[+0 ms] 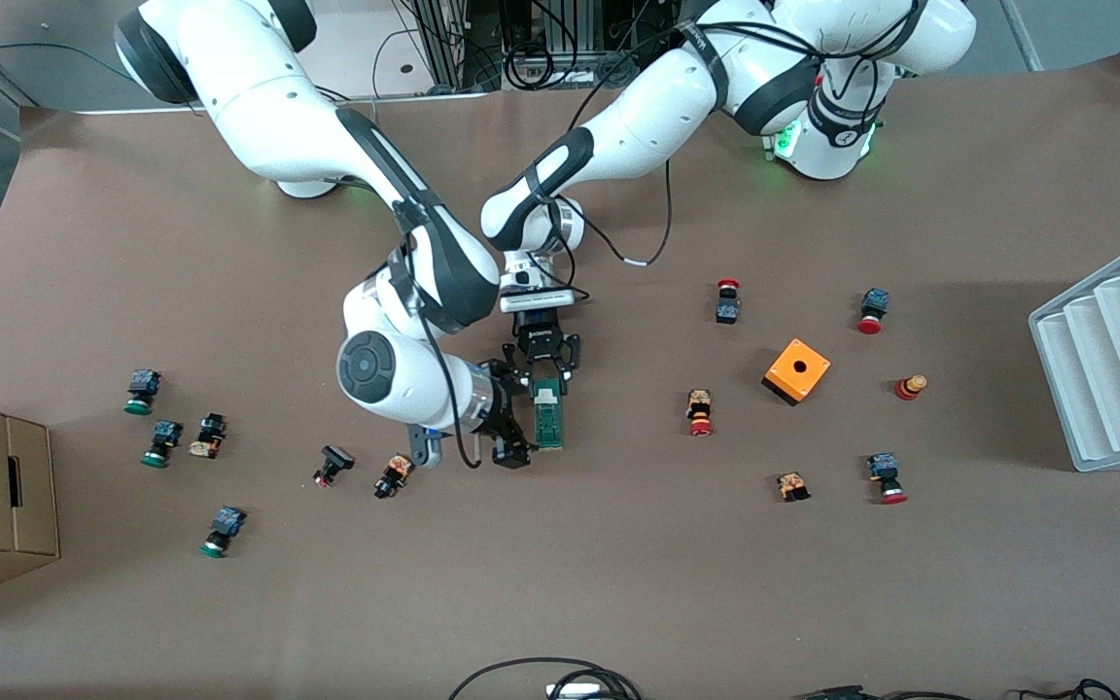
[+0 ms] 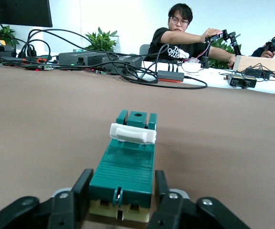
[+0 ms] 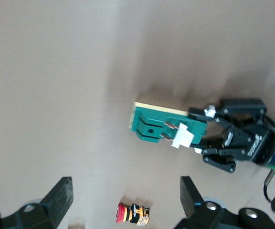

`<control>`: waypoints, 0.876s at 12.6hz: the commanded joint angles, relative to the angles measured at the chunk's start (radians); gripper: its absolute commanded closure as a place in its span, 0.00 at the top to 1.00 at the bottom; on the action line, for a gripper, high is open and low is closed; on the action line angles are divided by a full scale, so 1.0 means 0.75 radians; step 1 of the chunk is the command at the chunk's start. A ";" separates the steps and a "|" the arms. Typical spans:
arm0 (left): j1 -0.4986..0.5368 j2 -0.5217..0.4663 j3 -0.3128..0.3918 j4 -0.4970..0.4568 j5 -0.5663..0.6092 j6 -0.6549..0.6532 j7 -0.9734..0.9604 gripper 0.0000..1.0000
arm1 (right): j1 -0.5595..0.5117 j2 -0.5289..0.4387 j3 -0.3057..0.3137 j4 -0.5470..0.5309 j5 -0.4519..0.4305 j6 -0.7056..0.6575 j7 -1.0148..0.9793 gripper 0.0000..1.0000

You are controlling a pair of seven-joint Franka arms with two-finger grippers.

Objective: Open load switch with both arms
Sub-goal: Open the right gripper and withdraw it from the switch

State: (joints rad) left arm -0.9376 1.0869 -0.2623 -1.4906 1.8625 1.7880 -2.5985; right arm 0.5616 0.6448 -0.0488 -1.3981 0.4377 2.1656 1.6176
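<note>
1. The load switch (image 1: 548,416) lies mid-table, its white tab (image 2: 132,133) across the top.
2. The left gripper (image 2: 121,198) is clamped on the switch's end.
3. The right gripper (image 3: 125,202) hangs beside the switch, fingers wide apart, gripping nothing.
4. A grey slotted tray (image 1: 1109,365) sits on the left arm's side of the table; its contents cannot be seen.

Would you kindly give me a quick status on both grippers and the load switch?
Left gripper shut on load switch, flat on table. Right gripper open above it, holding nothing. Nothing in the way; red push button lies close by.
</note>
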 commanded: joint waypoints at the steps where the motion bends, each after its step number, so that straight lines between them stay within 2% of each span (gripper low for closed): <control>1: -0.008 0.030 0.002 0.020 0.002 -0.005 -0.002 0.74 | -0.029 -0.105 -0.082 -0.009 -0.025 -0.134 -0.266 1.00; 3: -0.006 0.025 0.002 0.022 0.002 0.003 0.002 1.00 | -0.098 -0.160 -0.088 -0.011 -0.027 -0.252 -0.485 1.00; 6: -0.004 0.015 0.002 0.022 -0.011 0.011 0.071 1.00 | -0.231 -0.303 -0.092 -0.062 -0.033 -0.428 -0.847 1.00; 9: -0.002 -0.005 0.000 0.018 -0.021 0.017 0.100 1.00 | -0.345 -0.475 -0.092 -0.132 -0.158 -0.596 -1.210 1.00; 11: 0.000 -0.028 0.000 0.018 -0.080 0.029 0.184 1.00 | -0.437 -0.603 -0.090 -0.220 -0.225 -0.629 -1.529 1.00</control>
State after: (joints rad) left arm -0.9370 1.0847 -0.2627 -1.4836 1.8428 1.7937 -2.5230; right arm 0.2810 0.3115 -0.1278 -1.4494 0.3137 1.7027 0.6429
